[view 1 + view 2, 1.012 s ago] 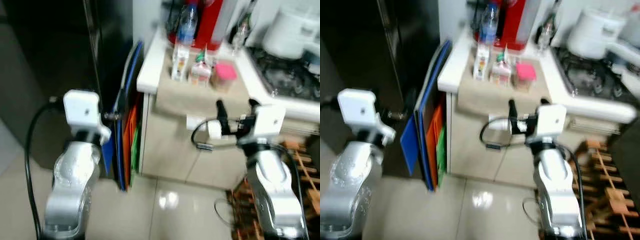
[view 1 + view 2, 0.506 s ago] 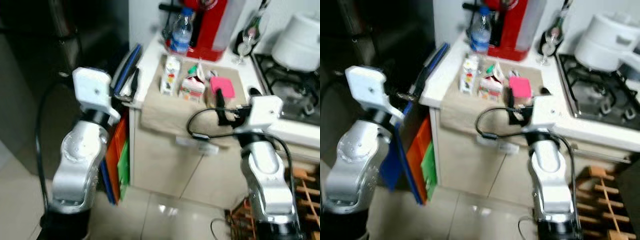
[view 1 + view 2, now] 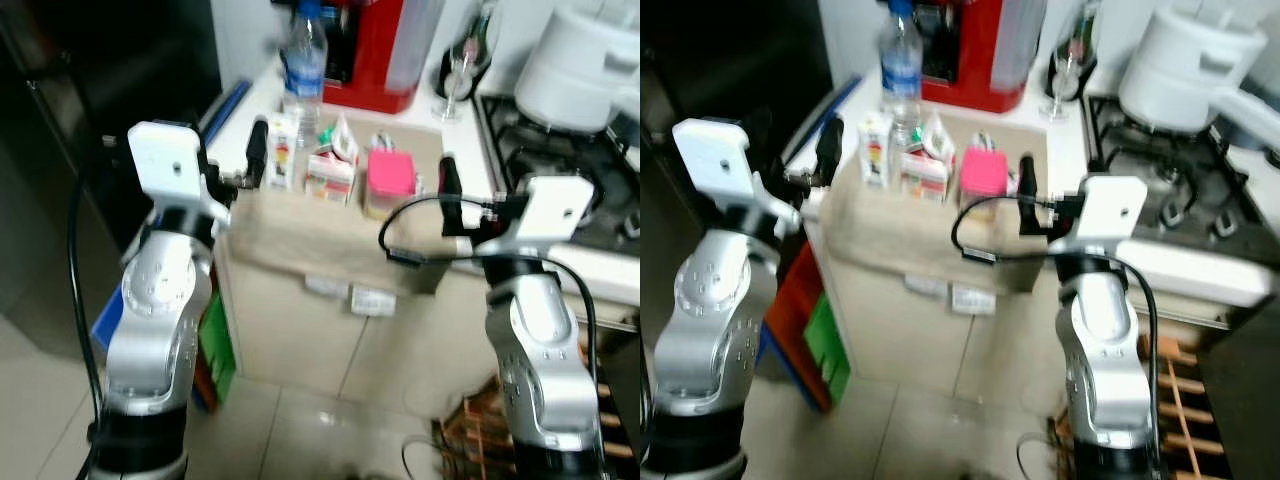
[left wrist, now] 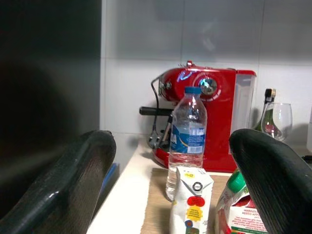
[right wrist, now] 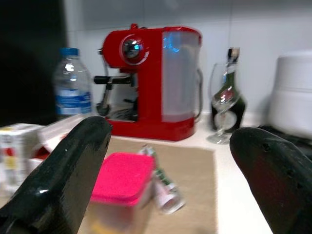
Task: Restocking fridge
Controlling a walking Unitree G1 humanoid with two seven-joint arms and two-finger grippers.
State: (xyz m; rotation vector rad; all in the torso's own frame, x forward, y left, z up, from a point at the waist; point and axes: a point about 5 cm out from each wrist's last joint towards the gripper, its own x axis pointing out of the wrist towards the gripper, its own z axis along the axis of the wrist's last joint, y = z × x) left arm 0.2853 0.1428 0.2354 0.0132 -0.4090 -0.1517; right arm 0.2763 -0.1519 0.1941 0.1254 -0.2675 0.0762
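Groceries for the fridge sat in a row on a tan cloth draped over the counter's front edge: a small white carton, a second carton with a green cap, and a tub with a pink lid. A water bottle stood just behind the cartons, and a red coffee machine behind that.

I held both arms raised and bent, forearms level with the counter. My left gripper hung at the cloth's left end, just beside the white carton, its black fingers spread wide and holding nothing. My right gripper hung at the cloth's right end, just beside the pink-lidded tub, fingers likewise parted and empty.

From my head I saw the silver arms themselves, a gas hob and a white cooker to the right, a dark tall surface to the left, and orange and green boards leaning beside the cabinet. My left wrist looked between its fingers at the bottle's blue label and the white carton's printed front. My right wrist looked at the pink lid, a small packet lying beside the tub, and a wine glass in front of a dark bottle.
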